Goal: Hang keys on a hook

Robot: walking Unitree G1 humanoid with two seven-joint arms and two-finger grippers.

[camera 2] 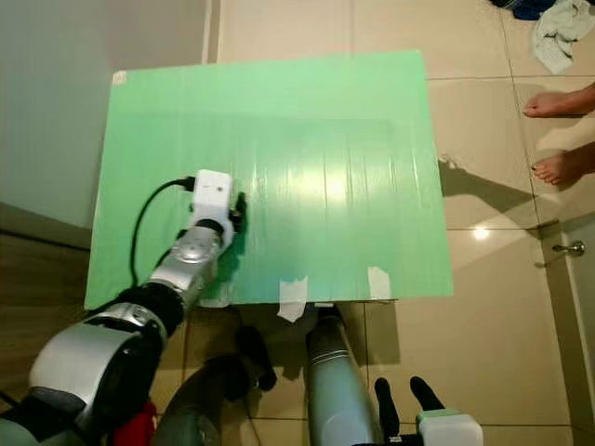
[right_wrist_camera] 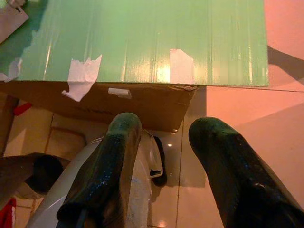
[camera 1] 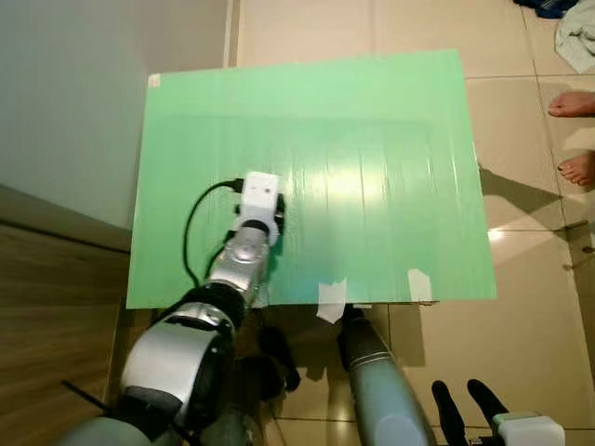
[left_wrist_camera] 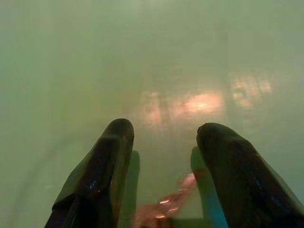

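Scene: a green desk (camera 1: pixel 372 139), its top a ribbed green sheet taped over a cardboard box (right_wrist_camera: pixel 95 102), stands on a tiled floor (camera 1: pixel 521 307)
Left pincer (left_wrist_camera: pixel 164 133): reached out over the near left part of the desk and pointing down at it, its two black fingers spread apart close above the green surface
Right pincer (right_wrist_camera: pixel 166 124): low by the robot's leg, short of the desk's near edge, fingers apart and gripping nothing
Keys: not clearly made out; a blurred pinkish glint (left_wrist_camera: pixel 166 204) deep between the left fingers may be them, though this cannot be confirmed
Direction and long axis: the glint lies slantwise across the gap; which end leads cannot be told
Hook: none made out
Doing it well: likely confirm the keys first, then clench on the ring, not the blades, so they hang free
Bystander: a person's bare feet (camera 1: pixel 572 102) beyond the desk's far right corner
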